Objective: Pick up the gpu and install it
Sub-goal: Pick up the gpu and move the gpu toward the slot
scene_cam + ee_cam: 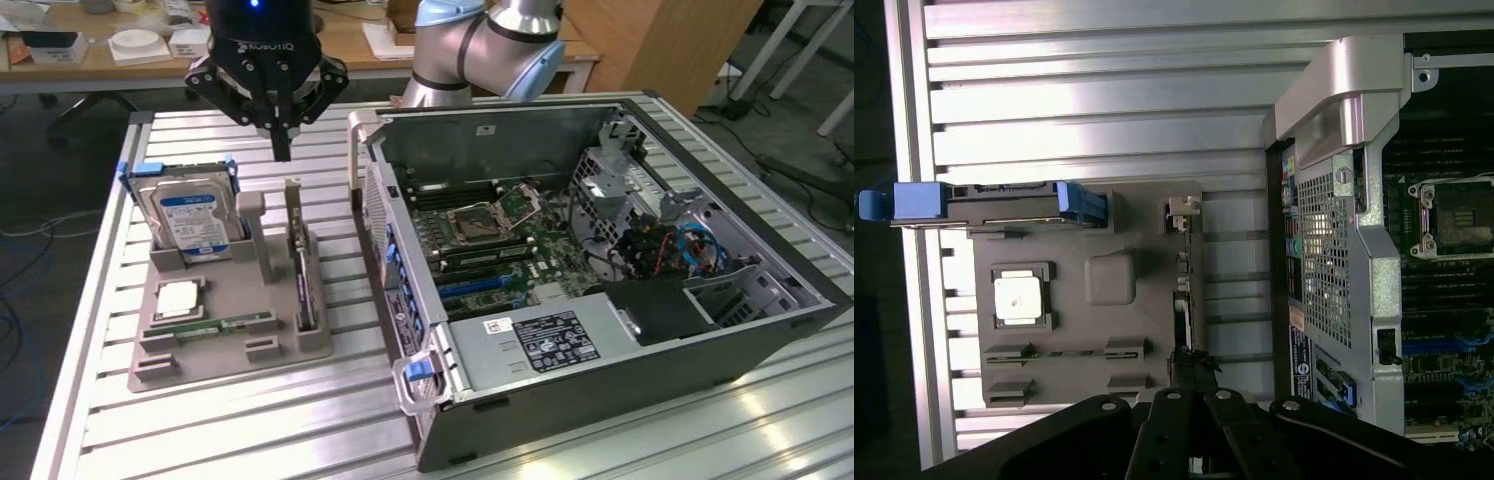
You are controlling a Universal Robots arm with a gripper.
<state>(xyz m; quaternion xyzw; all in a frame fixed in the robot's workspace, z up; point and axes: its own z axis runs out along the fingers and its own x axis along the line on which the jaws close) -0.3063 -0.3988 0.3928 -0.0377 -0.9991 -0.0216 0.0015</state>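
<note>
Exterior view: the gripper [280, 150] hangs above the far end of the grey fixture [214, 350], its two fingers pressed together with nothing between them. We note the claw as closed and empty. The gpu [306, 285] stands on edge in its slot along the fixture side nearest the computer case [641, 370], well below the fingertips and not touched by them. The hard drive [187, 215] in its blue-tabbed bracket and the CPU [179, 298] sit in their own pockets of the same fixture, towards the exterior view's left. The case lies open on the slatted table [267, 430], motherboard [534, 240] exposed, and we see no card seated on it. Wrist view: we look down the closed gripper [1190, 362] onto the fixture, where the gpu [1181, 300] appears as a thin dark strip running close by the fingertips. We judge the task barely begun: the arm is lined up near the card, but the card is neither grasped nor lifted, and the install into the case is wholly undone.
</note>
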